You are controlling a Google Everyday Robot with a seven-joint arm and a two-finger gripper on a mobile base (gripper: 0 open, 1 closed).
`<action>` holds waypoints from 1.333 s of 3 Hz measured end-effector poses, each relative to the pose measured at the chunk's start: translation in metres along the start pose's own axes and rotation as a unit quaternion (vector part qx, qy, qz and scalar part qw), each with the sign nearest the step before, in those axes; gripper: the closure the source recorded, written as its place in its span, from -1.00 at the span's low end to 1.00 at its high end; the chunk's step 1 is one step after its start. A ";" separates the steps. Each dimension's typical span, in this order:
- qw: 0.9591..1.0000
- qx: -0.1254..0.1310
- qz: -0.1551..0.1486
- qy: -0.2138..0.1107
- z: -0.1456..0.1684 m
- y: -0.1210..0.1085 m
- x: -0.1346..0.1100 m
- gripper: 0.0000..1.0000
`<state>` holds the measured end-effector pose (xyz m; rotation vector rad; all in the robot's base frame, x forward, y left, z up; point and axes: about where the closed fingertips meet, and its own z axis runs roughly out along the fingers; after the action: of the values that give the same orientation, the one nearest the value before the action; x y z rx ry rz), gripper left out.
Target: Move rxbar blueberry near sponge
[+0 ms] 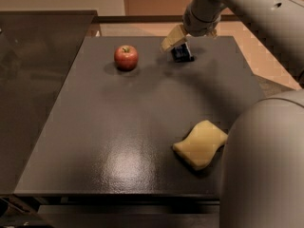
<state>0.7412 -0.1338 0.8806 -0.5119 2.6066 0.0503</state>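
The rxbar blueberry (181,54), a small dark navy bar, sits at the far edge of the dark table, right of centre. My gripper (174,40) reaches down from the upper right and is right at the bar, just over its left top side. Part of the bar is hidden behind the gripper. The pale yellow sponge (200,144) with wavy sides lies near the front right of the table, well apart from the bar.
A red apple (126,57) stands at the far left-centre of the table (118,127). My arm's grey body (266,165) fills the lower right corner and covers the table's front right edge. A dark counter (33,80) lies to the left.
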 end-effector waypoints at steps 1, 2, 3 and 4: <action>1.000 0.007 0.017 0.010 0.015 -0.004 0.000 -1.00; 1.000 0.012 0.024 0.016 0.026 -0.010 -0.002 -1.00; 0.999 0.014 0.026 0.021 0.035 -0.014 -0.005 -1.00; 0.999 0.018 0.021 0.032 0.042 -0.015 -0.008 -0.66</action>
<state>0.7723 -0.1398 0.8476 -0.4522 2.6763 0.0004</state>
